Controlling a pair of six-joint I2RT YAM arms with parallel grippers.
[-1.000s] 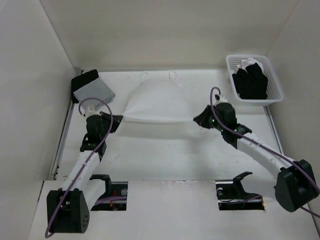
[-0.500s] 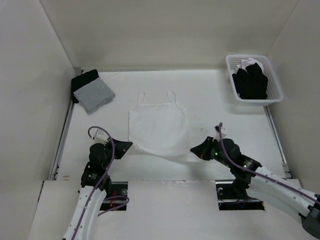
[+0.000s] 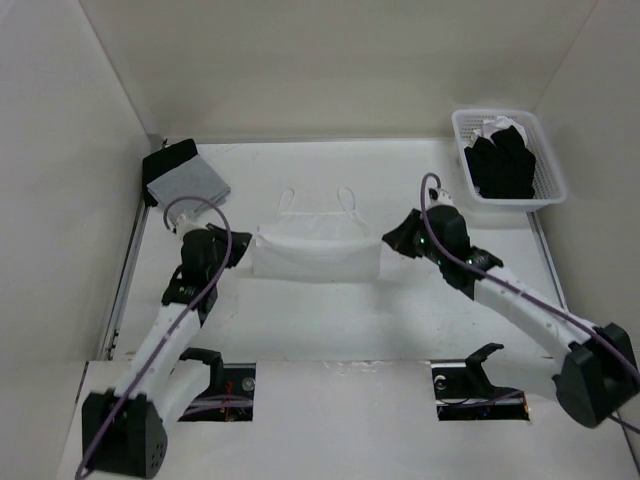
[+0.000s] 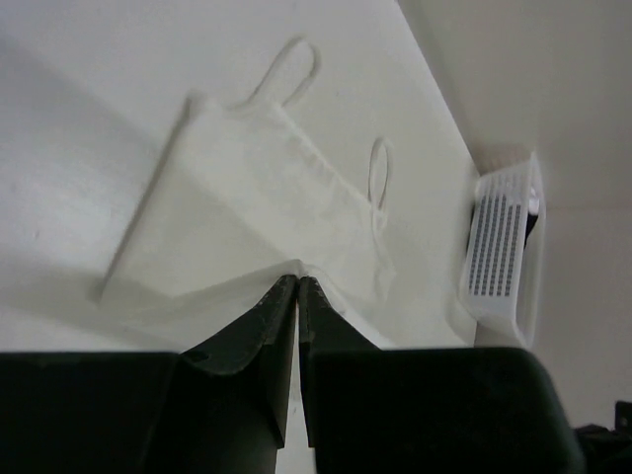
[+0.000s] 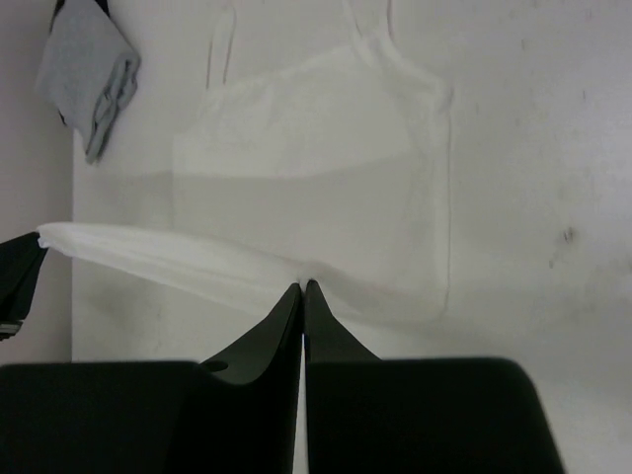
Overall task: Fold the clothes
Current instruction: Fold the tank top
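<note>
The white strappy top [image 3: 317, 255] lies on the tabletop [image 3: 330, 320], midway between its side edges, with the hem doubled up toward the straps. The left end effector [image 3: 243, 244] and right end effector [image 3: 388, 238] are each pinched closed on a hem corner.

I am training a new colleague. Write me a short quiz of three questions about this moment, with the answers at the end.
1. True or false: the white top on the table has thin shoulder straps.
2. What fills most of the basket at the far right corner? A) black clothes B) a grey cloth C) nothing at all
3. Fill in the word: the jaws of the left gripper and of the right gripper are both shut on the top's ____, the edge opposite the straps.

Key: 1 true. 2 A. 3 hem.
</note>
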